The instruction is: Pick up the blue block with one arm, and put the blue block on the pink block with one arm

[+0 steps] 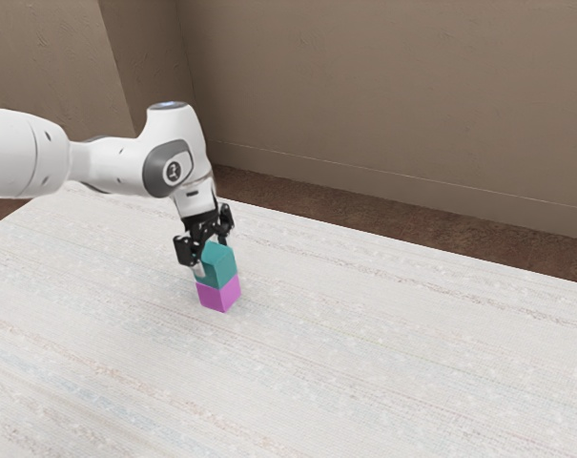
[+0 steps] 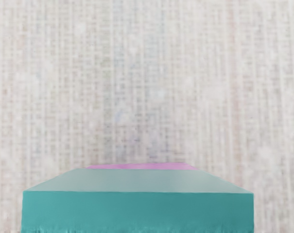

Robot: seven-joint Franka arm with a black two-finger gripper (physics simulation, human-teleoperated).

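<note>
table point(image 1: 412, 363): pale woven top | on it: 1 pink block point(image 1: 218, 294)

The blue block point(image 1: 218, 260), teal-tinted and cube-shaped, sat upright on top of the pink block point(image 1: 218, 293), touching it, at twelve o'clock of it. Their edges ran nearly in line. The pink block, a magenta cube, rested flat on the table point(image 1: 393, 353). In the exterior view the stack stood toward eight o'clock of centre. From above, the blue block point(image 2: 137, 204) covered all but a thin strip of the pink block point(image 2: 142, 166).
</note>
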